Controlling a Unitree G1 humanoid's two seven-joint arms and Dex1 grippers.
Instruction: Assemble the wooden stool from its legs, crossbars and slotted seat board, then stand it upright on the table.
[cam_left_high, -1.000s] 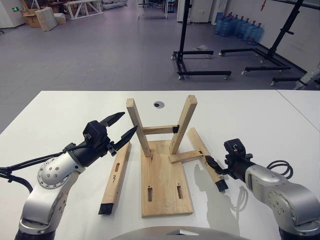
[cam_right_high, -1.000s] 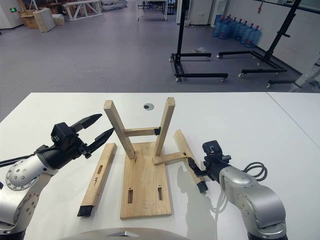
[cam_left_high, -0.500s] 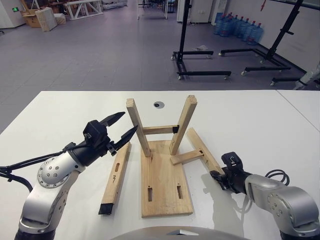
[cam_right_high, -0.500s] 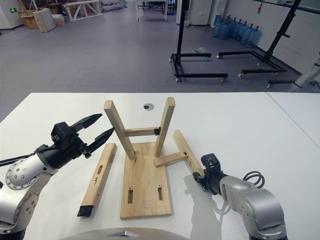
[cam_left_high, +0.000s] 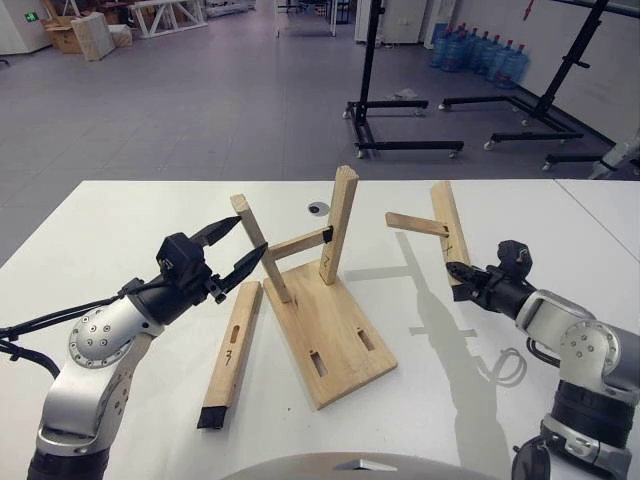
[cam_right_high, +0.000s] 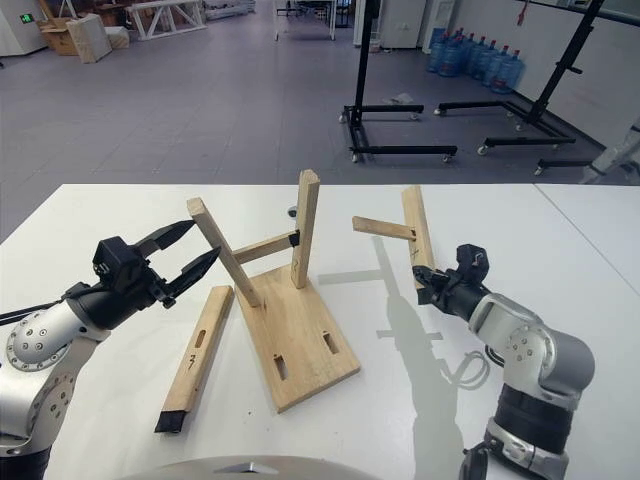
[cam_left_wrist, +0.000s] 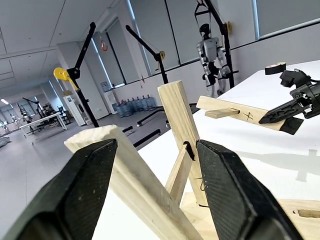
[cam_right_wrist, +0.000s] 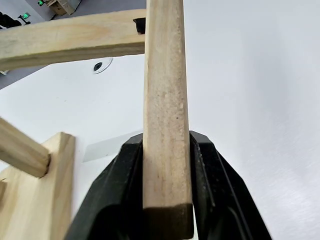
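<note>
Head view: slotted seat board (cam_left_high: 330, 345) lies flat mid-table on white table (cam_left_high: 110, 215), set askew. Two legs stand in its far end: left upright leg (cam_left_high: 262, 252) leans left, right upright leg (cam_left_high: 338, 228) is nr vertical, w/ a crossbar (cam_left_high: 298, 244) joining them. Loose leg (cam_left_high: 231, 352) lies flat just left of the board. L gripper (cam_left_high: 251, 239) is part open beside the top of the left upright leg; can't tell if it touches. R gripper (cam_left_high: 458, 272), right of the board, pinches held leg (cam_left_high: 448, 228) by its lower end, off the table, w/ short crossbar (cam_left_high: 414, 224) sticking out leftward. L wrist view: L fingers (cam_left_wrist: 90, 195) sit apart w/ the leg top beyond the left one. R wrist view: R fingers (cam_right_wrist: 117, 200) press both faces of held leg nr its end.
</note>
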